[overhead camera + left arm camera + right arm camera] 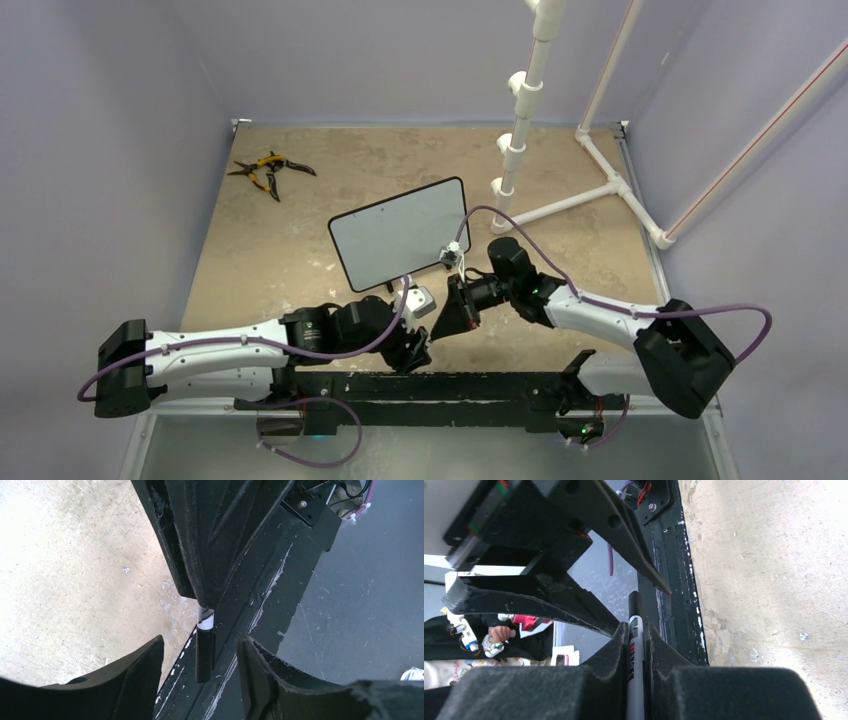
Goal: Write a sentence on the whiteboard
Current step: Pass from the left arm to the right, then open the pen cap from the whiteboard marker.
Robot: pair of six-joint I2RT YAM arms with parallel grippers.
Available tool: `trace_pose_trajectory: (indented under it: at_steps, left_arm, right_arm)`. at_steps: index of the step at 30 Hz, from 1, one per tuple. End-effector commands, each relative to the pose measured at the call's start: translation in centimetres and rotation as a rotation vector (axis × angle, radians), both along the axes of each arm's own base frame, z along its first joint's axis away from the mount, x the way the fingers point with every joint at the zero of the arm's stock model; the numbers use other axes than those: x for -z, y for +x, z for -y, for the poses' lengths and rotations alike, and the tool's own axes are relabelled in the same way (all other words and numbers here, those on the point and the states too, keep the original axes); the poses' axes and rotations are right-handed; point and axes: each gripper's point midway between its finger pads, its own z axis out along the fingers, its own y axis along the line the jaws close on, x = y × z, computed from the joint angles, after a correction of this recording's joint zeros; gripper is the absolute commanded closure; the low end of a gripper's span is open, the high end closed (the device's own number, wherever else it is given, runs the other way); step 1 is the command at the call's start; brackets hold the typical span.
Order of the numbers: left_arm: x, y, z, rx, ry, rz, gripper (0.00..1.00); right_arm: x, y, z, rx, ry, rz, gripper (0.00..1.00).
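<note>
- The marker (636, 650) is clamped by the right gripper (636, 628). The left gripper (200, 641) stands released, its jaws astride the black cap (204, 655).
- The cap should be pinched squarely, then drawn straight off.
- The blank whiteboard (400, 232) is propped at eleven o'clock from the grippers.

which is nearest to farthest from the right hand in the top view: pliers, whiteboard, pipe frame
1. whiteboard, just up and left of the right hand
2. pipe frame, at the far right of the table
3. pliers, near the far left corner
</note>
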Motion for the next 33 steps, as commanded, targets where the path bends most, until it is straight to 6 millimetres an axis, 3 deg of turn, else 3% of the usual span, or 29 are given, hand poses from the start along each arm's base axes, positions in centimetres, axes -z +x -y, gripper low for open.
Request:
trace_pose_trajectory:
  at_steps: [1,4,8,9,13,19,22,27,30,33]
  left_arm:
    - [0.0,-0.2,0.9,0.016,-0.023,-0.008,0.45]
    - [0.6,-0.3,0.9,0.019,0.000,-0.015,0.46]
    - [0.8,-0.6,1.1,0.040,-0.006,-0.022,0.93]
    - [0.8,-0.6,1.1,0.041,-0.011,-0.022,1.00]
    - [0.6,-0.8,0.9,0.046,-0.023,-0.018,1.00]
    - [0.7,-0.9,0.5,0.042,0.009,0.013,1.00]
    - [-0.8,-0.5,0.4,0.027,0.001,0.045,1.00]
    - [-4.9,0.6,0.4,0.033,-0.045,0.152,1.00]
    - [-6.2,1.0,0.0,0.077,0.000,0.226,1.00]
    - [-6.2,1.6,-0.6,0.110,0.066,0.289,1.00]
  right_arm:
    - [-2.6,-0.4,-0.3,-0.040,0.080,0.050,1.00]
    - [-3.1,-0.5,-0.3,-0.047,0.092,0.053,1.00]
    - [-3.1,-0.7,-0.1,-0.053,0.086,0.051,1.00]
    - [-3.2,-0.7,-0.1,-0.057,0.088,0.055,1.00]
    - [-4.5,-1.1,0.3,-0.070,0.106,0.077,1.00]
    - [-6.4,0.8,0.6,-0.010,0.052,0.160,1.00]
    - [-8.1,1.7,0.7,0.047,0.040,0.189,1.00]
    - [-11.9,4.1,1.6,0.129,0.024,0.286,1.00]
    - [-14.2,5.2,2.2,0.157,0.027,0.347,1.00]
    - [-15.5,6.2,2.9,0.180,0.007,0.390,1.00]
